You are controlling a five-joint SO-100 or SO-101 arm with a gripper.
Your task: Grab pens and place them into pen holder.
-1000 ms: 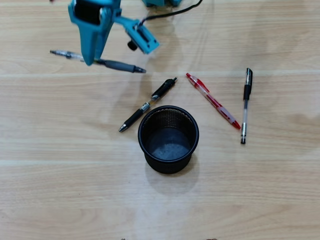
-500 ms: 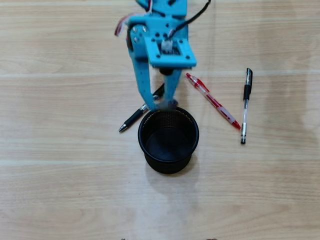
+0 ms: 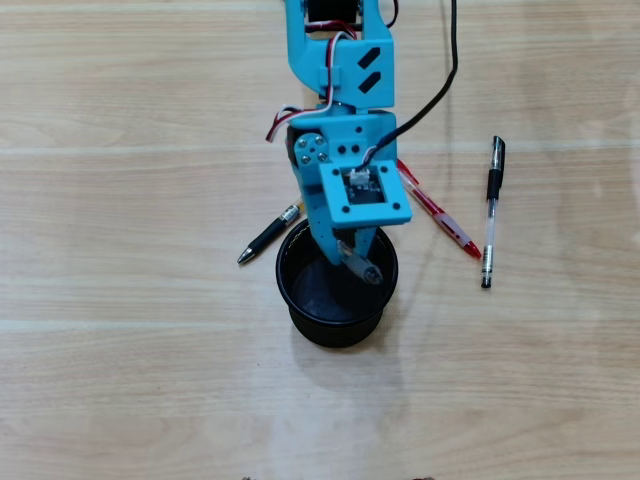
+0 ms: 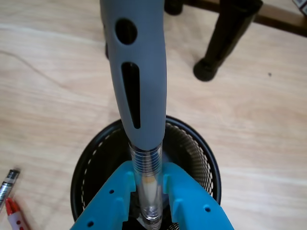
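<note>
The pale wooden surface (image 3: 120,380) fills the overhead view, with the blue arm (image 3: 340,60) reaching down from the top edge to its middle. Below the arm stands the black mesh pen holder (image 3: 335,325), round and upright, its open mouth facing up. The claw (image 3: 358,262) hangs directly over that mouth, inside the rim's outline as seen from above.

In the wrist view the claw (image 4: 151,184) is clenched on a pen with a grey grip (image 4: 141,72): the two blue fingers (image 4: 115,191) press its clear barrel from either side, and the grey sleeve rises toward the camera. The pen is held at a slant, its lower end pointing down into the pen holder (image 4: 201,153); its tip is hidden between the fingers, so whether it touches the bottom cannot be told.

Three more pens lie flat on the surface. A black pen (image 3: 490,210) rests well to the right of the holder in the overhead view, running nearly up and down. A red pen (image 3: 440,215) lies slantwise between it and the arm, its upper end hidden under the claw's body. A short dark pen (image 3: 268,235) lies slantwise just left of the holder's rim. A black cable (image 3: 445,80) trails from the arm to the top edge.

In the wrist view dark furniture legs (image 4: 225,38) stand beyond the holder.
</note>
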